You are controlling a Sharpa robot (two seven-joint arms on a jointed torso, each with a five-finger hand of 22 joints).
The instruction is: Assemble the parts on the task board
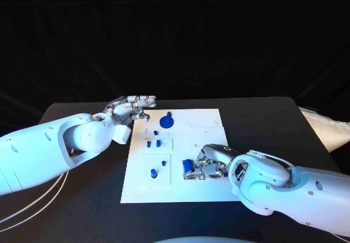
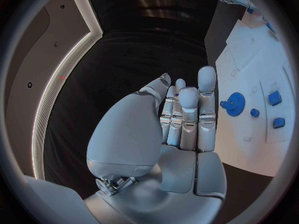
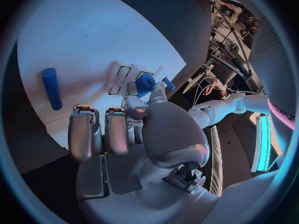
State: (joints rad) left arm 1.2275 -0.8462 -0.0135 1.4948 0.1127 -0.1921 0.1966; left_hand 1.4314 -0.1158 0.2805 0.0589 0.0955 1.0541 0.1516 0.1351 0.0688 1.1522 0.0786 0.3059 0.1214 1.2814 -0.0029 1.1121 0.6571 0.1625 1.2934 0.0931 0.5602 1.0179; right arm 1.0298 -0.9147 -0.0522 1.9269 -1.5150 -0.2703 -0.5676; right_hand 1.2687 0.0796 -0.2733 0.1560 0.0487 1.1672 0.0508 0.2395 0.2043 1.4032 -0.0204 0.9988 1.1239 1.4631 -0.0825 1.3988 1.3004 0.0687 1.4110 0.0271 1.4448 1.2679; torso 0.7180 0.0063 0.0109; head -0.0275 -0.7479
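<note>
The white task board lies in the middle of the black table. A blue gear sits at its far end, and several small blue parts lie down its left half. My left hand hovers off the board's far left corner, fingers straight, side by side and holding nothing. My right hand is well above the board's near right part with its fingers curled in. A blue cylinder is between that hand's thumb and fingertips, touching them.
Two more blue parts lie on the near left of the board, beyond my right hand's fingertips. Outlined slots mark the board near that hand. Bare black table surrounds the board.
</note>
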